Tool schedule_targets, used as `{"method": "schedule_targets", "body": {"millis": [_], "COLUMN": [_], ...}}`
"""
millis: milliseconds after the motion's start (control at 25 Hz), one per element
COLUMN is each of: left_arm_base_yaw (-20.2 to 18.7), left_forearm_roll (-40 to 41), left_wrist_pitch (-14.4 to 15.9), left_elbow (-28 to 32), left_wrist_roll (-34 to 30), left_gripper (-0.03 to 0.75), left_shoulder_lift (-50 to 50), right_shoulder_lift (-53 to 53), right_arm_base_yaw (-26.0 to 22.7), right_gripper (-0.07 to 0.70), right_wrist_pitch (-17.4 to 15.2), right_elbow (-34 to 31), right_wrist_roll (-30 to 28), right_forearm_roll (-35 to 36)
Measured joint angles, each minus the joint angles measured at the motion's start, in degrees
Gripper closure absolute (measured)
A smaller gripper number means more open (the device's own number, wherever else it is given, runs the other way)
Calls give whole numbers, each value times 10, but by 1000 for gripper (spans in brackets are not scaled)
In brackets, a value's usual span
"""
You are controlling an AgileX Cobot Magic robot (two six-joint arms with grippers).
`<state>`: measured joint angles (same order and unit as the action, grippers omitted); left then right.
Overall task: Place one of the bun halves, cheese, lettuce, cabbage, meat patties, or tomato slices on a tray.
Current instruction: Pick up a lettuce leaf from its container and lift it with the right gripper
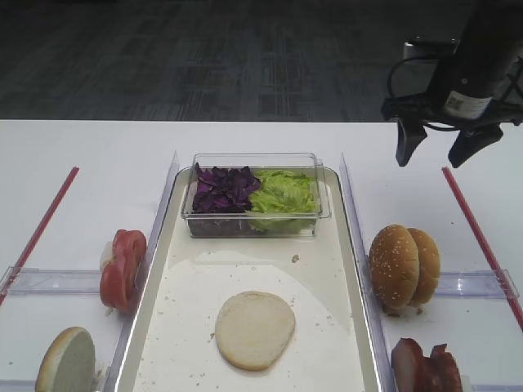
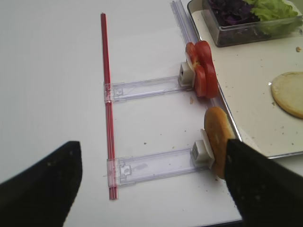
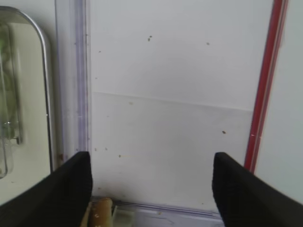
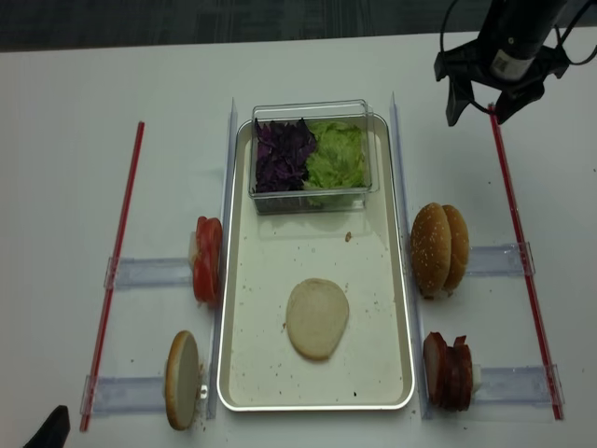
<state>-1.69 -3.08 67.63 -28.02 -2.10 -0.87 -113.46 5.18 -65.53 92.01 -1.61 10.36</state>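
Spread wide and carrying nothing, the right gripper (image 1: 437, 151) hangs above bare table at the far right, beyond the tray's far corner. Its own camera shows both dark fingers (image 3: 61, 189) apart over white tabletop, with the red strip (image 3: 262, 94) just to one side and the tray (image 3: 45, 71) rim on the other.

Nearest to it, toward the robot, two sesame bun halves (image 1: 403, 265) stand on edge in a clear holder. Beyond those, closer still to the robot, the meat patties (image 1: 426, 367) stand upright in a second holder. Across from the gripper, inside the tray, a clear box holds the lettuce (image 1: 282, 196) and purple cabbage (image 1: 222, 188). A pale bun half (image 1: 255, 329) already lies cut face up on the tray floor. Farthest off, on the opposite side, are the tomato slices (image 1: 122, 269) and another bun half (image 1: 65, 363). The left gripper (image 2: 151, 184) is also spread, hovering higher near that side; what sits directly under it is hard to say.

With a base down, a filling seems the sensible next piece, likely a patty. To do it well, the right gripper should come down square over the outermost slice, pinch it by its flat faces, lift straight up clear of its neighbours, then lay it centred on the bun.
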Motion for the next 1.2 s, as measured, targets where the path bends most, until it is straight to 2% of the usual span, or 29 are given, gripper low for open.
{"method": "schedule_targets", "body": {"millis": [440,720,1000,1080,1200], "left_arm_base_yaw": [0,0,0,0,0], "left_forearm_roll": [0,0,0,0,0], "left_wrist_pitch": [0,0,0,0,0], "left_elbow": [0,0,0,0,0], "left_wrist_roll": [0,0,0,0,0], "left_gripper": [150,150,150,150,150], "left_shoulder_lift": [0,0,0,0,0], "right_shoulder_lift": [0,0,-1,-5,-30], "right_arm_base_yaw": [71,119,155,162,170], "right_gripper": [80,80,80,80,80], "right_wrist_pitch": [1,16,18,13,-19], "right_elbow": [0,1,45,60,94], "right_wrist_roll": [57,94,120,123,124], "right_forearm_roll": [-1,-1,-1,0,6]}}
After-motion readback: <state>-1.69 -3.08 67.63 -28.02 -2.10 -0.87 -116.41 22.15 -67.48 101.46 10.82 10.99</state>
